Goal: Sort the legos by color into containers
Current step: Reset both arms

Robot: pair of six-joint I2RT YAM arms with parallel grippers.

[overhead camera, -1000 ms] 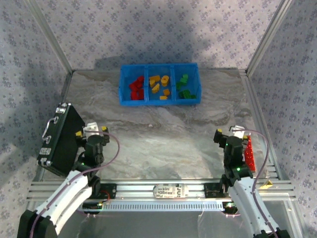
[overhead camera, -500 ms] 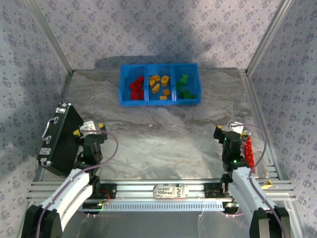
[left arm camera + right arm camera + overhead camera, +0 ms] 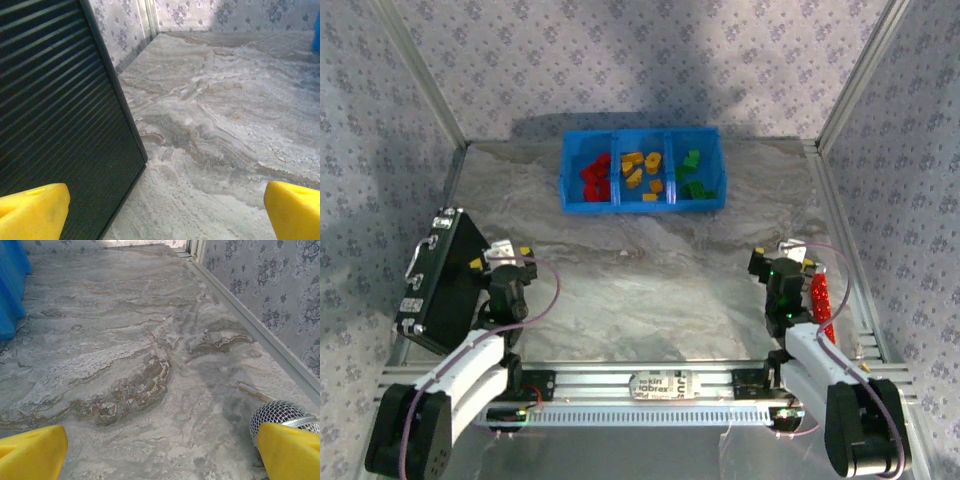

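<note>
While my left gripper (image 3: 501,258) and right gripper (image 3: 783,262) gape wide at nine and three o'clock above the desk (image 3: 650,275), I see the legos (image 3: 642,170) color-sorted in the containers (image 3: 640,205) at twelve o'clock.

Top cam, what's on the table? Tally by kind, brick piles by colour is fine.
Bright blue three-compartment plastic bin: 1
Red plastic brick pile: 1
Orange-yellow plastic brick pile: 1
Green plastic brick pile: 1
Black rectangular case with handle: 1
Microphone with red handle: 1
Total: 6 (single bricks too small to count)
</note>
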